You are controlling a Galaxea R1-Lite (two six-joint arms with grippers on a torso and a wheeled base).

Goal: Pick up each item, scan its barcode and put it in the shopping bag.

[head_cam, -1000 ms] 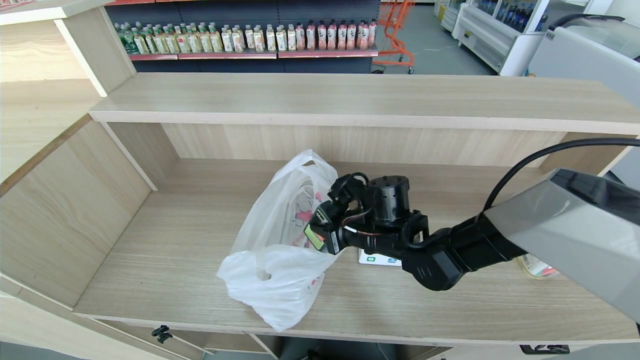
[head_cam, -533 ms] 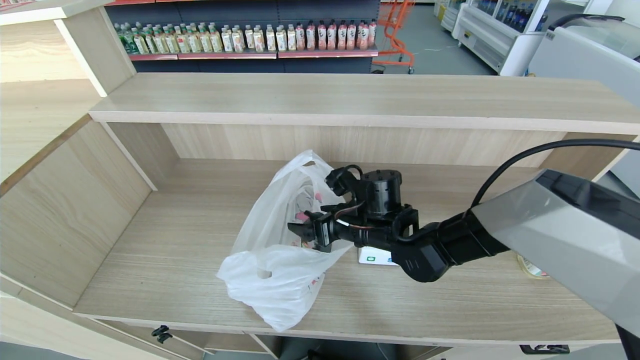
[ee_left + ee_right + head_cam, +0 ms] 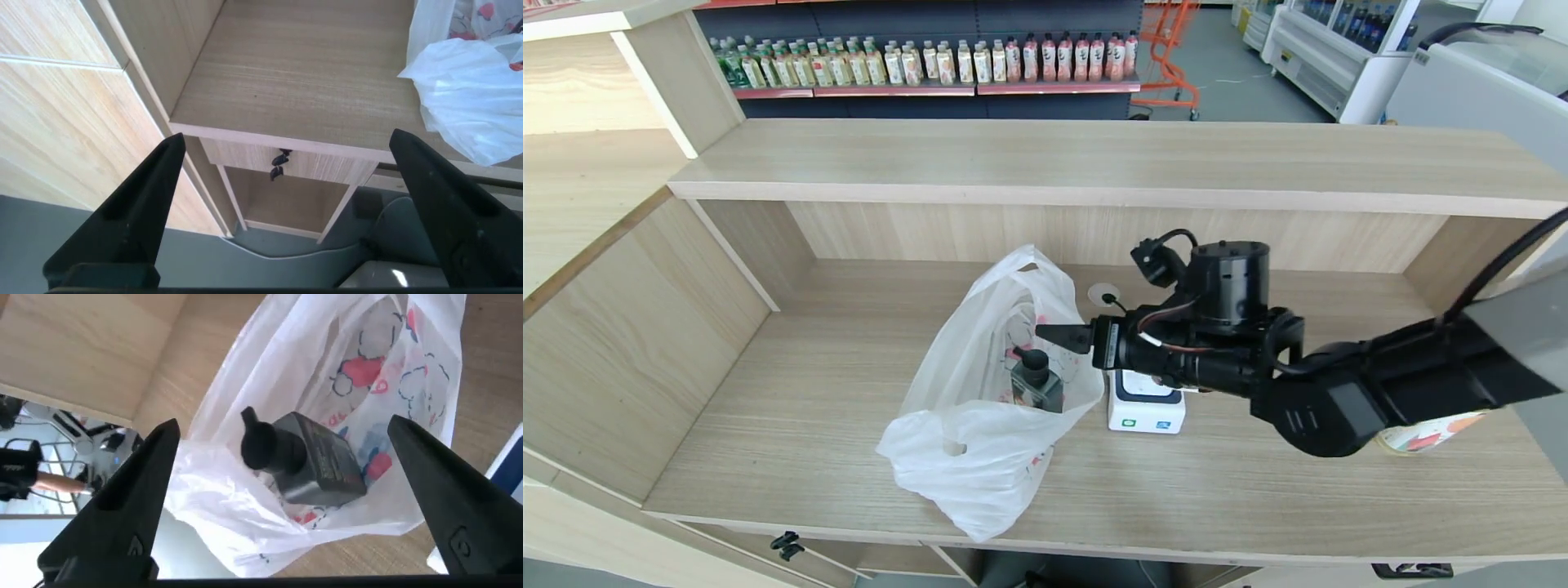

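Beside the open mouth of the shopping bag (image 3: 980,457) on the desk (image 3: 809,408), the right gripper (image 3: 1063,336) hovers, jaws wide and empty. The dark black-capped bottle (image 3: 1036,382) lies inside, evidently delivered. The white scanner (image 3: 1145,408) sits just beside the bag, keeping transfers short. The left gripper (image 3: 286,143) hangs off the desk's front edge, jaws wide.

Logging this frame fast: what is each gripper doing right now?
Left gripper: open, holding nothing.
Right gripper: open, empty; the bottle lies in the shopping bag.
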